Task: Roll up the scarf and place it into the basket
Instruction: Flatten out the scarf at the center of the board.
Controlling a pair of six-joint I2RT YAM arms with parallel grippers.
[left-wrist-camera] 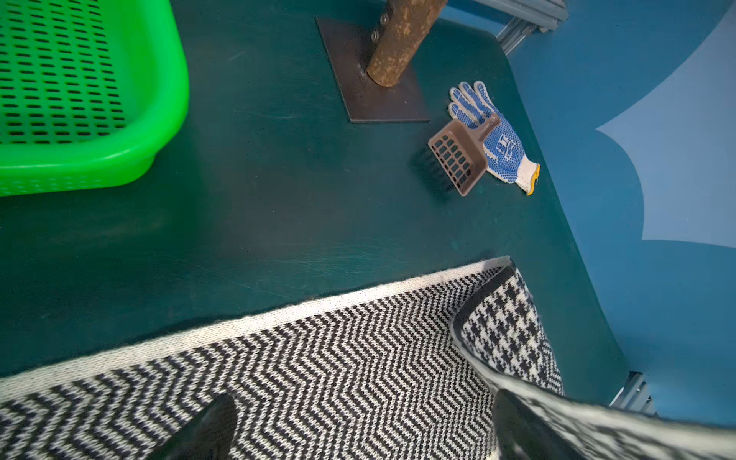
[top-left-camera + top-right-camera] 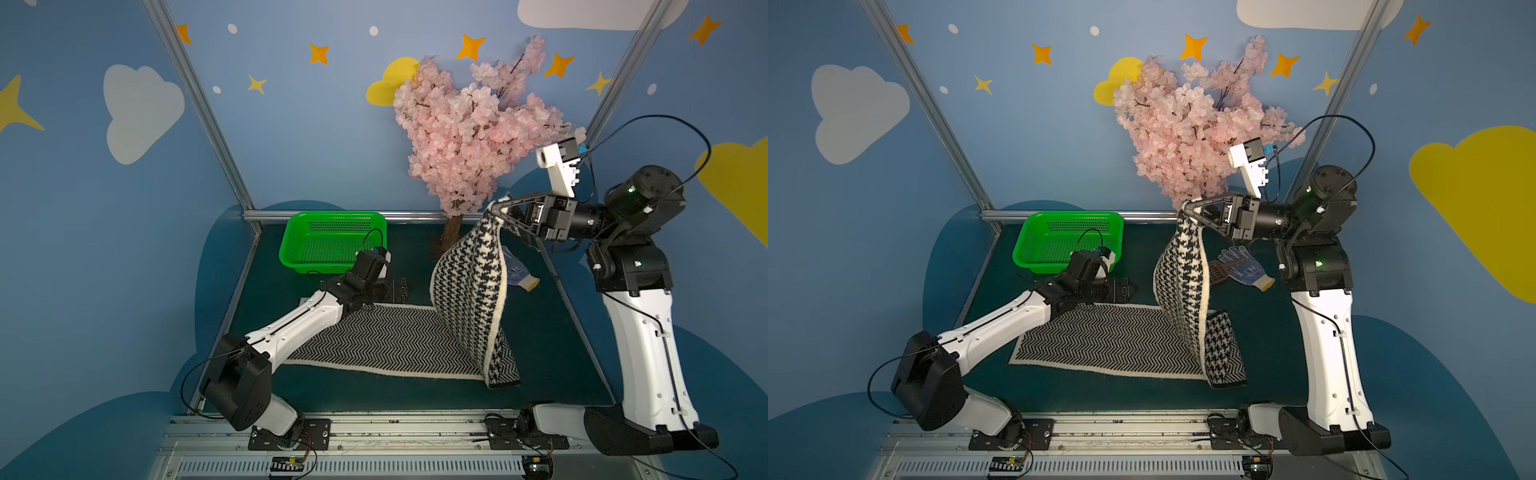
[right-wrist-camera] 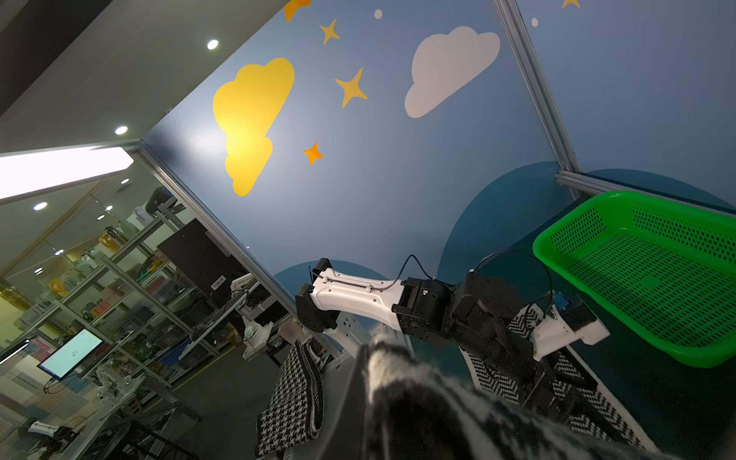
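Note:
The scarf [image 2: 386, 340] lies with its herringbone side up on the dark green table. Its right end is lifted high and shows houndstooth [image 2: 1183, 274]. My right gripper [image 2: 494, 208] [image 2: 1187, 205] is shut on that raised end's top corner. In the right wrist view the cloth [image 3: 418, 398] fills the space by the right gripper [image 3: 374, 354]. My left gripper [image 2: 399, 291] [image 2: 1129, 289] stands open, low near the flat part's far edge. In the left wrist view it [image 1: 362, 422] spans herringbone, holding nothing. The green basket [image 2: 286, 245] [image 2: 1025, 245] [image 1: 175, 99] [image 3: 557, 247] stands empty at the back left.
A pink blossom tree [image 2: 469, 124] rises at the back, its trunk [image 1: 402, 36] bolted to a metal plate [image 1: 398, 107]. A blue-dotted glove [image 2: 1246, 266] [image 1: 498, 139] and a brown slotted scoop [image 2: 1217, 270] [image 1: 458, 163] lie behind the raised scarf end. Walls enclose the table.

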